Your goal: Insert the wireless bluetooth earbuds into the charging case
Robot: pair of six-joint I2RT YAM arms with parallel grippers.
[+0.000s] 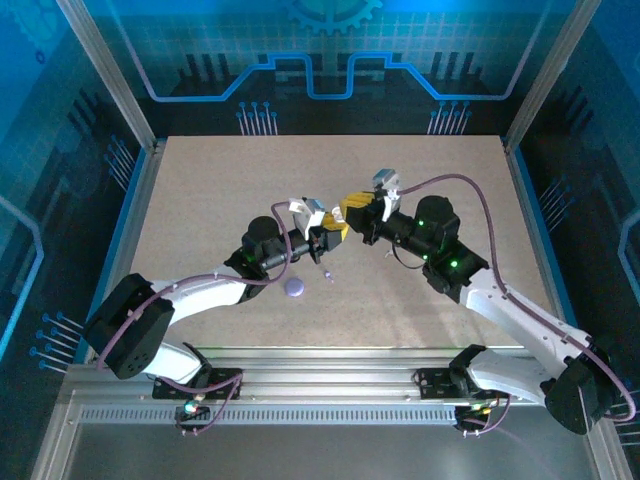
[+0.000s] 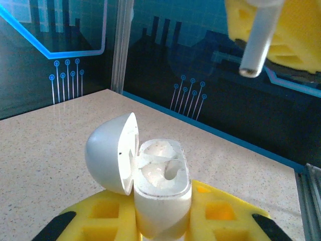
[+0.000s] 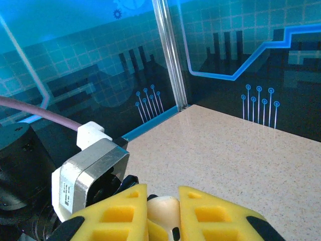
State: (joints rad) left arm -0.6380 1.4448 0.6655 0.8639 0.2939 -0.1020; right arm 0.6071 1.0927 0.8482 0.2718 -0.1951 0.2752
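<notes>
My left gripper (image 2: 156,201) is shut on a white charging case (image 2: 163,175), held upright between its yellow fingers. The case's lid (image 2: 108,150) is swung open to the left, and the white wells inside face up. Above and to the right of the case hangs my right gripper (image 2: 273,27), with the white stem of an earbud (image 2: 257,45) pointing down from it. In the right wrist view, the right gripper (image 3: 163,213) is shut on that whitish earbud (image 3: 163,207). From above, the left gripper (image 1: 322,232) and right gripper (image 1: 352,212) meet tip to tip over the table's middle.
A lavender round puck (image 1: 295,287) lies on the speckled table (image 1: 420,170) just in front of the left gripper, with a tiny purple bit (image 1: 328,277) to its right. Glass walls with metal posts enclose the back and sides.
</notes>
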